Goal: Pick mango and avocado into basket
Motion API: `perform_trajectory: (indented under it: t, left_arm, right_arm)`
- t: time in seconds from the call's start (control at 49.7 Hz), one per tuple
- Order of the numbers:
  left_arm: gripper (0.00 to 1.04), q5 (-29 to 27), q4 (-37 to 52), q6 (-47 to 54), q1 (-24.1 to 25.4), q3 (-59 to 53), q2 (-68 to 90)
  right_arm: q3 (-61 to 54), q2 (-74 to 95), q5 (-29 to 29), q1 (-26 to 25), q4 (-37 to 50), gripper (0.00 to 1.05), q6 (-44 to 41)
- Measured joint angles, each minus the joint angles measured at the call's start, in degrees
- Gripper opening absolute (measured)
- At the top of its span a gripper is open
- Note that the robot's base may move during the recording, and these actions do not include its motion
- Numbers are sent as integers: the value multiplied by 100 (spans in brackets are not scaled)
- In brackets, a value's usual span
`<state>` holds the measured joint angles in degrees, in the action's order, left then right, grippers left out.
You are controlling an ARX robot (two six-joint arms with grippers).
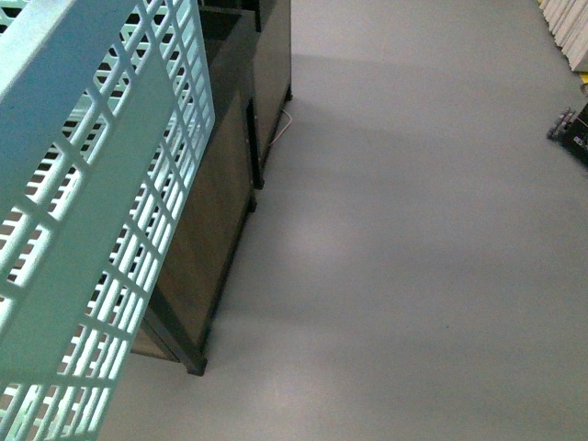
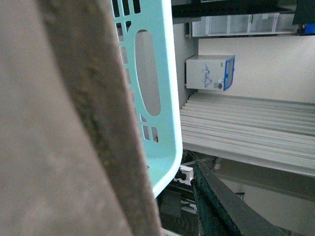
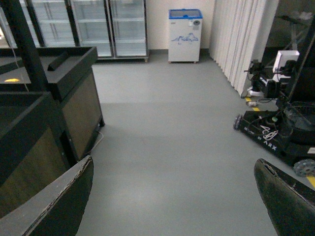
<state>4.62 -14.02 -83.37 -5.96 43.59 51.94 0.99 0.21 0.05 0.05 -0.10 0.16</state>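
The basket (image 1: 69, 239), tilted at frame left, could be tipped if knocked. The right gripper (image 3: 172, 201) is spread empty; the left gripper (image 2: 179, 206) cannot be judged.

Slotted light teal basket (image 1: 83, 230) wall looming close and tilted, dark wood-panelled display stand (image 1: 216, 211) just behind it, thin white cable (image 1: 283, 124) by the stand's foot, bare grey floor (image 1: 395, 276) beyond, dark equipment (image 1: 574, 129) at the floor's far edge

My right gripper (image 3: 173, 164) has two broad black fingers (image 3: 54, 211), curved like blades, with pale grey scuffed edges. In the left wrist view I see a single black finger (image 2: 212, 206) with a finely textured face and a worn edge.
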Motion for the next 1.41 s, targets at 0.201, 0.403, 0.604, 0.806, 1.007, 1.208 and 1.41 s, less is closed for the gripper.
perform_trajectory:
  t: [0.201, 0.403, 0.604, 0.806, 1.007, 1.208, 1.41]
  left_arm:
    - [29, 9, 2, 2, -2, 0, 2]
    - [29, 4, 2, 7, 0, 0, 0]
    - [29, 11, -2, -2, 2, 0, 0]
    - [29, -2, 2, 11, 7, 0, 0]
    - [29, 13, 2, 2, 7, 0, 0]
    - [29, 7, 2, 9, 7, 0, 0]
    - [29, 7, 2, 9, 7, 0, 0]
  right_arm:
    - [0, -7, 2, 0, 4, 96, 0]
    - [-2, -7, -7, -2, 2, 96, -2]
    - [-2, -4, -4, -2, 0, 96, 0]
    - [-2, -2, -13, -2, 2, 96, -2]
    - [-2, -7, 4, -2, 4, 96, -2]
    - [-2, -4, 4, -2, 0, 96, -2]
    - [-2, -2, -15, -2, 0, 96, -2]
